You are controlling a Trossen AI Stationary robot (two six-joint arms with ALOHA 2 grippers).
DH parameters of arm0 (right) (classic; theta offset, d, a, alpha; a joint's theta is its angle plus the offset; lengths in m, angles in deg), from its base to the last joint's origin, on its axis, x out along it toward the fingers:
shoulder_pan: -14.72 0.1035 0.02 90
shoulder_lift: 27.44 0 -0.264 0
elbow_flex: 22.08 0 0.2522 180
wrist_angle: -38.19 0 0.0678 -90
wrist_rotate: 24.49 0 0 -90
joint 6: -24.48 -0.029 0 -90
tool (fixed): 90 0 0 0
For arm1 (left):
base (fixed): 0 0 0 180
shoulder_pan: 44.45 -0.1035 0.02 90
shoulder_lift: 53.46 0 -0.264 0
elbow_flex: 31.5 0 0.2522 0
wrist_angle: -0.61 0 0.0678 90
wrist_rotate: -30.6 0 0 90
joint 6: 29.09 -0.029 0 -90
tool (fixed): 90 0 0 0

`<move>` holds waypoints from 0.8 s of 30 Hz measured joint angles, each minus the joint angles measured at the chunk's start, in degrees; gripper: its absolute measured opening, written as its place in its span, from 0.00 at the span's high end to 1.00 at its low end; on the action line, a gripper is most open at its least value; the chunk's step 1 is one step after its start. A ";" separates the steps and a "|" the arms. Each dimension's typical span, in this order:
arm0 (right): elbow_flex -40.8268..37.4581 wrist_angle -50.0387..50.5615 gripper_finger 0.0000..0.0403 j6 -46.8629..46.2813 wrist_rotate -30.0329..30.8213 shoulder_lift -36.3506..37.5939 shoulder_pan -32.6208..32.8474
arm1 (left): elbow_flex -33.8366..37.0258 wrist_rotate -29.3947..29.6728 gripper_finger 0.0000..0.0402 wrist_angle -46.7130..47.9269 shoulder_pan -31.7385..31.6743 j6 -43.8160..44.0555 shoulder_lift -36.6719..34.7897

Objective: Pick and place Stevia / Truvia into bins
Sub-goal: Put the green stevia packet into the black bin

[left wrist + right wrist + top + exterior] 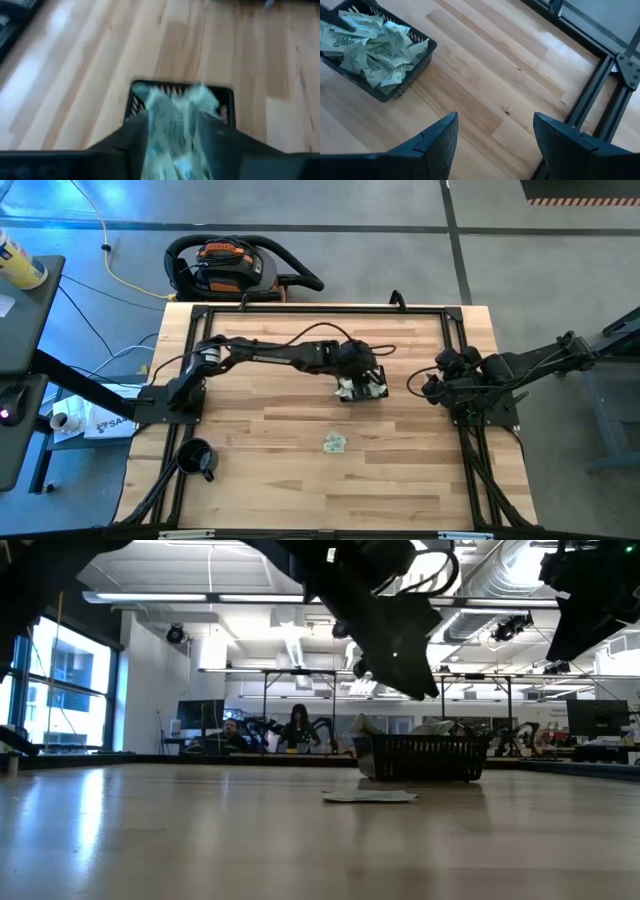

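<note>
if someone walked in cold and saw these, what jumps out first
Probably the black basket near the middle of the table, heaped with pale green sachets, with the left gripper hanging right over it and nothing between its fingers. After that, one loose sachet lying alone on the bare wood nearer the front edge, and the right gripper open and empty off to the basket's right.

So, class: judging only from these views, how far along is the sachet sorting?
Done: the black basket already holds a heap of sachets. In hand: nothing; the left gripper is above the basket with its fingers opening. Left: one loose sachet on the table. The right gripper waits open.
</note>
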 joint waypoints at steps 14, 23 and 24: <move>0.00 -0.54 0.38 2.05 4.19 -0.28 -0.17 | -10.70 -9.21 0.32 39.46 9.79 -0.82 -2.18; 0.00 -0.62 0.38 4.34 3.36 -0.31 -0.17 | 3.07 -10.76 0.43 22.66 19.04 4.75 -1.97; 0.00 -0.63 0.38 4.91 3.31 -0.31 -0.17 | 4.04 -10.02 0.44 21.32 19.78 5.57 -1.92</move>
